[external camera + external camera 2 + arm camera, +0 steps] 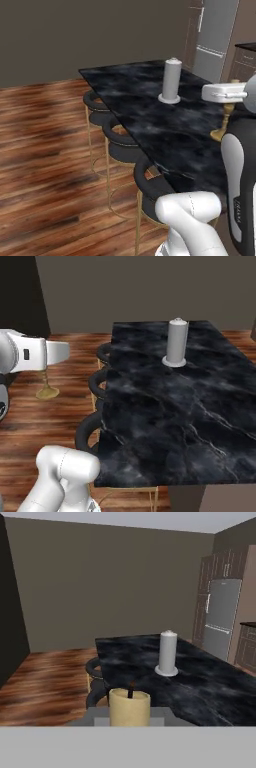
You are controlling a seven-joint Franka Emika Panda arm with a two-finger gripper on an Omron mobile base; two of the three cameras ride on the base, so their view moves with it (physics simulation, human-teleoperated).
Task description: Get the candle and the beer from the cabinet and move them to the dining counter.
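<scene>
On the left of my left base view I see bare wood floor [45, 165], then three round dark stools [117, 142] with gold legs tucked along the near edge of the black marble-veined tabletop [165, 130]. Further right, a tall white paper-towel roll [171, 80] stands upright on its round base toward the far half of that top. At the right edge the gripper [222, 92] reaches in sideways, and the golden-tan candle [224, 122] hangs below it, its thin stem and round flat base showing over the tabletop's near right part. I cannot tell from here whether the base touches the surface or hangs just above it.

In the right base view the order flips: the gripper [52, 353] sits at the left, with the candle [47, 385] dangling under it and drawn against the wood floor, beside the stools [97, 383]. The tabletop [175, 416] spreads to the right, with the paper-towel roll [176, 342] well apart from the candle.

The hand view puts the candle's cream top and dark wick [129, 707] right at the bottom centre, close against the camera, so I read the gripper as closed on the candle near its top. Beyond it lie the tabletop [210, 692] and the roll [167, 653], and a grey refrigerator [220, 617] stands by taupe cabinets at the right.
</scene>
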